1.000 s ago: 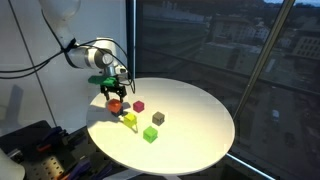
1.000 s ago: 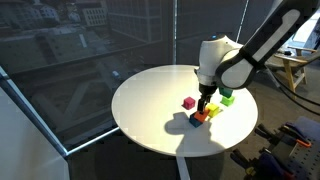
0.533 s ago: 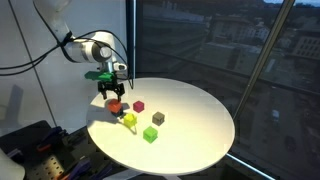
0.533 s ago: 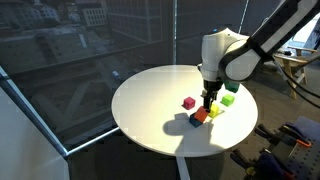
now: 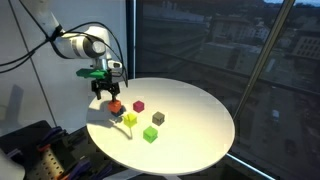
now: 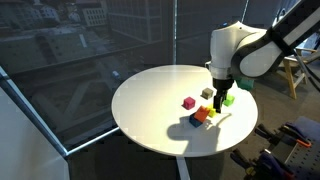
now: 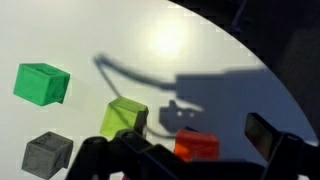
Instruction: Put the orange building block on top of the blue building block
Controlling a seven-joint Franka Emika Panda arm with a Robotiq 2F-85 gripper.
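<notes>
Placement looks done: the small orange-red cube [image 5: 115, 106] appears to sit on the dark navy-blue cube [image 6: 196, 121], near the rim of the round white surface [image 5: 190, 110]. The gripper [image 5: 106, 92] hangs just above the stack, spread wide and empty. The next move should be a straight lift clear. A yellow cube [image 5: 129, 120] sits just beside the stack, but room is open upward and away from that cube.

On the white table [image 7: 90, 35] we see a green cube [image 7: 42, 83], a lime cube [image 7: 125, 117] and a grey cube [image 7: 47, 152], all well inside its curved edge. The orange building block [image 7: 196, 146] lies near the lime cube.
</notes>
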